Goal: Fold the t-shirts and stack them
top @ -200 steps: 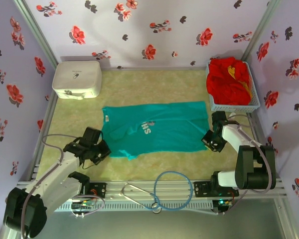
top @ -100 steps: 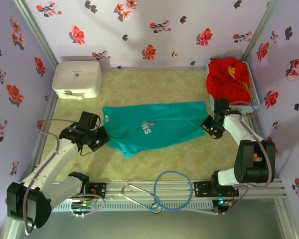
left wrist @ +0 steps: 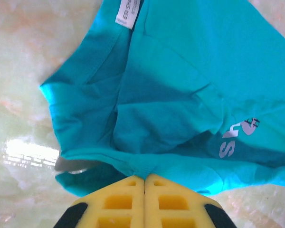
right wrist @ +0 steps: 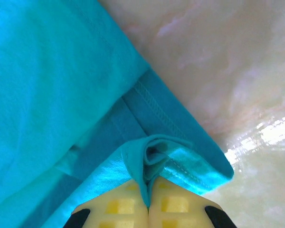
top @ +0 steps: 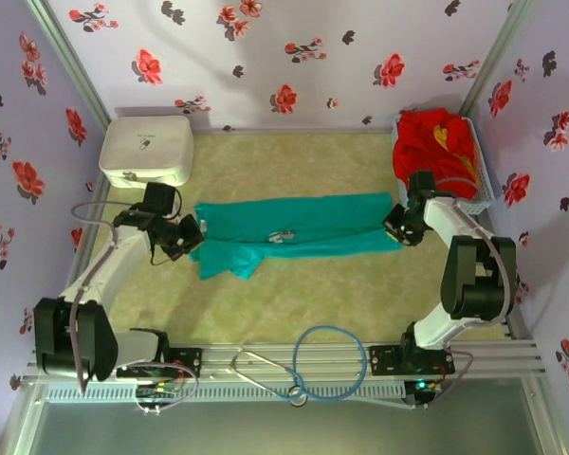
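A white box (top: pixel 146 151) sits in the far left corner of the table (top: pixel 294 303). Just in front of it, the left gripper (top: pixel 190 239) is at the left end of the teal tee (top: pixel 303 227). In the left wrist view its yellow fingers (left wrist: pixel 118 199) are pressed together with no gap, pinching a folded edge of the tee (left wrist: pixel 180 85). A white neck label (left wrist: pixel 127 12) and white lettering (left wrist: pixel 237 137) show on the cloth there.

The tee lies across the middle of the table as a long band running left to right, doubled over along its length, with a loose flap hanging toward the near side at its left end.

At the tee's right end, the right gripper (top: pixel 394 230) has its fingers (right wrist: pixel 175 206) shut tight on a bunched corner of the hem (right wrist: pixel 156 152), with the rest of the tee (right wrist: pixel 47 71) spreading away to the left.

Just behind that gripper, in the far right corner, a basket (top: pixel 446 204) holds the crumpled red tees (top: pixel 427 156), with a yellow mark (top: pixel 441 136) showing on top.
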Controlling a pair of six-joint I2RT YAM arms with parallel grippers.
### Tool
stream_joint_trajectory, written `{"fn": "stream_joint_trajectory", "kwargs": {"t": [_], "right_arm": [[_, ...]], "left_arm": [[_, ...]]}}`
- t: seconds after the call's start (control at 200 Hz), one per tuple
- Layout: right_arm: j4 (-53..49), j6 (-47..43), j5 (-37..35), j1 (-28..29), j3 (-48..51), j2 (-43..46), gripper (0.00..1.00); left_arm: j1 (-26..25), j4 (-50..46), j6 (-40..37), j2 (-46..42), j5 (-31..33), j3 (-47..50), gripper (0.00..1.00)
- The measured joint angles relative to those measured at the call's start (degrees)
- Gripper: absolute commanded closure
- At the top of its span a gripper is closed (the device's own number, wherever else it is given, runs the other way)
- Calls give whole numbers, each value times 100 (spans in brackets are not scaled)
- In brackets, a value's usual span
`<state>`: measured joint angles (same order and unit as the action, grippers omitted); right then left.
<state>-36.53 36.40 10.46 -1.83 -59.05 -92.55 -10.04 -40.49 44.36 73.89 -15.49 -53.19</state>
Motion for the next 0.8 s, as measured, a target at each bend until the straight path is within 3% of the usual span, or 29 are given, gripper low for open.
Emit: {"fn": "stream_joint_trajectory", "kwargs": {"t": [0.24, 0.295, 0.335, 0.41, 0.51, 0.675, 0.8], "right_arm": [[293, 13, 9, -61, -192, -492, 97], [343, 20, 11, -61, -232, -570, 84], [385, 24, 15, -61, -245, -612, 68], [472, 48, 59, -66, -245, -636, 53], [634, 37, 184, -72, -240, -634, 29], [793, -20, 446, -72, -208, -487, 14], [944, -42, 608, -70, -4, -116, 11]], "left_arm": [[79, 179, -330, 831, -151, -616, 100], [85, 225, -409, 1005, -170, -713, 100], [85, 240, -452, 1139, -181, -782, 90], [98, 286, -570, 1364, -216, -879, 68], [160, 332, -654, 1655, -236, -981, 59], [245, 323, -765, 1764, -210, -1008, 58], [188, 323, -918, 1416, -4, -745, 58]]}}
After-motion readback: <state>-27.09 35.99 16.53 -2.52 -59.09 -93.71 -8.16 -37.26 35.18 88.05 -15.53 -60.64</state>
